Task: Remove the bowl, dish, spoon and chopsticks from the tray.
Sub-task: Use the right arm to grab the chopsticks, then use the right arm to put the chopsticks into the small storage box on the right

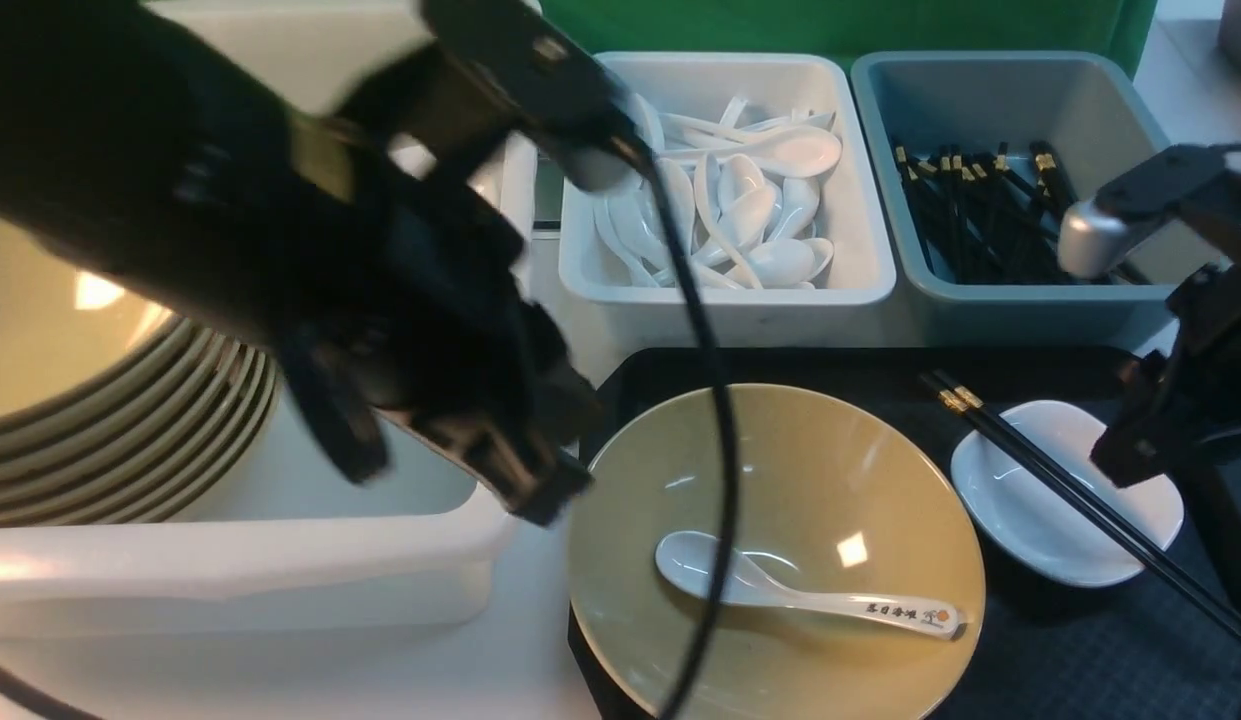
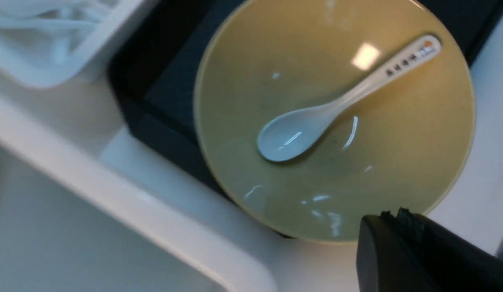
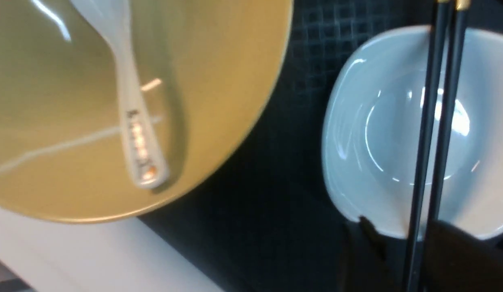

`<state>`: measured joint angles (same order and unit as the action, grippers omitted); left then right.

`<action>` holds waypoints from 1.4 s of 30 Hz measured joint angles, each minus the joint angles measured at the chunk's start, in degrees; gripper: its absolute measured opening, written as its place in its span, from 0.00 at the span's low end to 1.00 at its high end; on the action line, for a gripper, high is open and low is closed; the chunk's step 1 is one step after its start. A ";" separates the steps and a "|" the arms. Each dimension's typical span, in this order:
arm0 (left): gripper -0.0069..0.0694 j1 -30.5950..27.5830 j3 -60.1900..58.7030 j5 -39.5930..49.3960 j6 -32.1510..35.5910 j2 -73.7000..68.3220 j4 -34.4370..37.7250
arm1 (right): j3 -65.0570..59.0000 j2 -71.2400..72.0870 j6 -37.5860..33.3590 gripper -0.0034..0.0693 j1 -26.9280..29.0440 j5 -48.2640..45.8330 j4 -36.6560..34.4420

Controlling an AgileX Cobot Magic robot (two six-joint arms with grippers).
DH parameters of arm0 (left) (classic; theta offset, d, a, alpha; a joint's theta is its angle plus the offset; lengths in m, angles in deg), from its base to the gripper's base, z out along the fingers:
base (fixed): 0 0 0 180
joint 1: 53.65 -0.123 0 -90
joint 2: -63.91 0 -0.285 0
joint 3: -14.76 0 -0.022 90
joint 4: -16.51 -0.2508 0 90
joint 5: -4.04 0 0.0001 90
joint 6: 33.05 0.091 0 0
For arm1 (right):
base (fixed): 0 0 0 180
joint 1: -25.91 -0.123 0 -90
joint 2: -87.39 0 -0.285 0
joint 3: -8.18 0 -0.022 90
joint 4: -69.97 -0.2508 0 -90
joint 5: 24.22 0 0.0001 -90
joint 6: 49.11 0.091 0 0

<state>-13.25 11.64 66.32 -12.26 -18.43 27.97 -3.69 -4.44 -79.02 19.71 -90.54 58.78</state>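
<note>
Tray (image 1: 1060, 640): black, on the counter (image 1: 520, 660), all four items aboard. Bowl (image 1: 810, 470): at the tray's left end, its rim overhanging the tray edge. Spoon (image 1: 780, 590): inside the bowl, scoop near the centre, printed handle end toward the bowl's right rim. Dish (image 1: 1040, 510): on the tray right of the bowl, apart from it. Chopsticks (image 1: 1070, 490): laid side by side across the dish, gold-banded ends toward the far side. Left claw (image 2: 393, 215): I read it as clenched and empty, poised just off the bowl's left rim beside the large white bin (image 1: 280, 560) of stacked bowls (image 1: 130, 440). Right claw (image 3: 401, 231): released, fingers parted in the air above the chopsticks and dish. Behind the tray: white spoon bin (image 1: 850, 280), grey-blue chopstick bin (image 1: 980, 310).
</note>
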 joint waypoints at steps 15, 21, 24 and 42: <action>0.08 2.49 0.00 -0.72 2.88 -4.10 -1.37 | 0.49 -14.15 4.64 0.68 -5.20 16.42 14.35; 0.08 2.49 0.00 -1.61 2.88 -4.10 -1.67 | 0.49 -19.87 4.76 0.61 -5.20 17.62 14.43; 0.08 2.49 0.00 -1.78 2.88 -4.10 -1.69 | 0.49 -21.43 4.81 0.47 -5.20 17.65 14.43; 0.08 2.49 0.00 -2.51 2.88 -4.10 -1.52 | 12.78 -8.46 14.07 0.21 -3.25 5.39 14.48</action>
<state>-10.76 11.64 63.81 -9.38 -22.53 26.45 9.09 -12.90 -64.95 16.47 -85.14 73.26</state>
